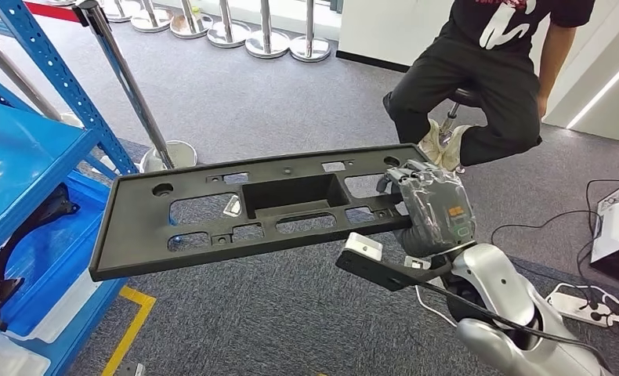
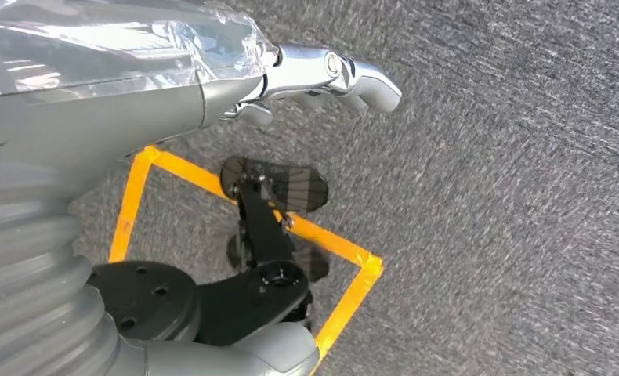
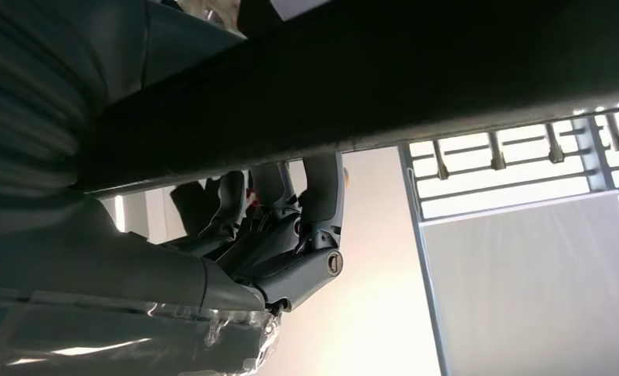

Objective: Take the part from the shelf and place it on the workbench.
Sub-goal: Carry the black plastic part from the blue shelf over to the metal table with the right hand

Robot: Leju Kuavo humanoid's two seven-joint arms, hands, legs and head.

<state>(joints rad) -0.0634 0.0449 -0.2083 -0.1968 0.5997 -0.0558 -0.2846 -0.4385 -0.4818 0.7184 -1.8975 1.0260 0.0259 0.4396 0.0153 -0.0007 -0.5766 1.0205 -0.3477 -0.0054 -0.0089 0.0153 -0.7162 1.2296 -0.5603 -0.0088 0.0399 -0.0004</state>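
1 long black part (image 1: 251, 207) is up in the air over the grey carpet, held level by my right hand (image 1: 436, 207), whose fingers (image 3: 322, 196) wrap its right end. To the left I see the blue shelf (image 1: 24, 149). My left hand (image 2: 322, 74) hangs over the carpet, fingers loosely apart and holding nothing, and a person (image 1: 486, 70) sits at the far right.

black part (image 1: 251, 205); blue shelf (image 1: 24, 157), grey carpet (image 1: 291, 313)
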